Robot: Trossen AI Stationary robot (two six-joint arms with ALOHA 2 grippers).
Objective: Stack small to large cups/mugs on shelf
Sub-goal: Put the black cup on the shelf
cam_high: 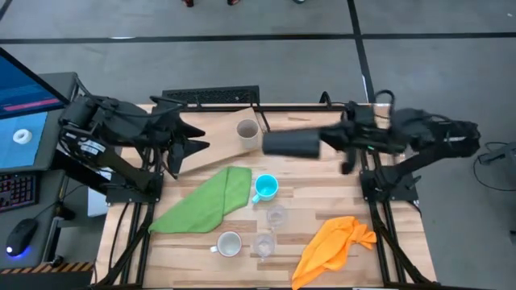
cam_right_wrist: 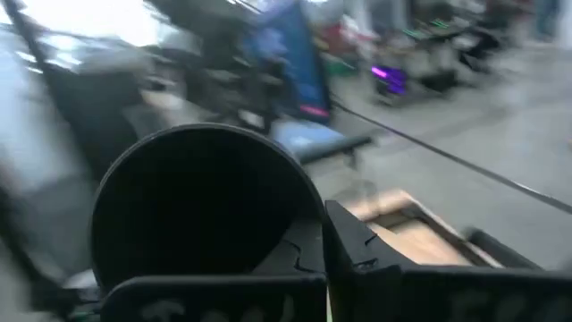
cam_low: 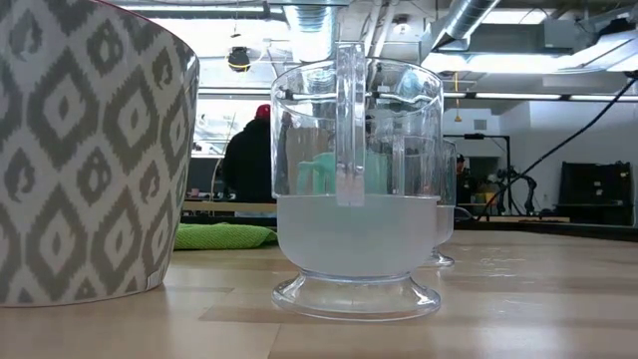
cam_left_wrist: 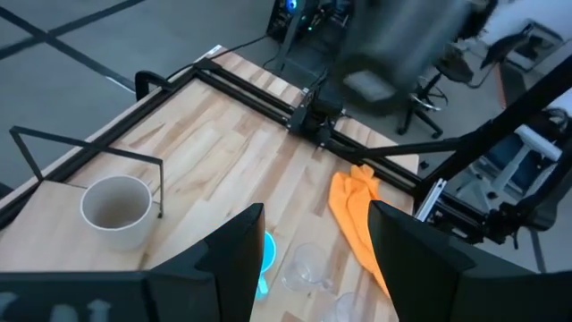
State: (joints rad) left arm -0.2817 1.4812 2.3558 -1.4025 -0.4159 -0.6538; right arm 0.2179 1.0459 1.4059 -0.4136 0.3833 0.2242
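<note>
While your right gripper [cam_high: 322, 145] hung above the back of the table [cam_high: 387, 262], its fingers were clamped on the black cup [cam_high: 292, 143], held on its side with the bottom toward the left arm. Your left gripper [cam_high: 197, 137] waited at the back left, fingers spread, holding nothing. The grey-beige cup [cam_high: 247, 130] stood upright on the shelf [cam_high: 211, 153], near the back edge, just left of the black cup. The blue mug [cam_high: 265, 188] sat mid-table, just right of the green cloth [cam_high: 205, 201]. Two clear glasses [cam_high: 276, 216] [cam_high: 264, 245] stood in front of it, and the white mug [cam_high: 229, 243] was near the front edge. The orange cloth [cam_high: 334, 246] lay front right. Bare table was left between the shelf and the right arm's base.
</note>
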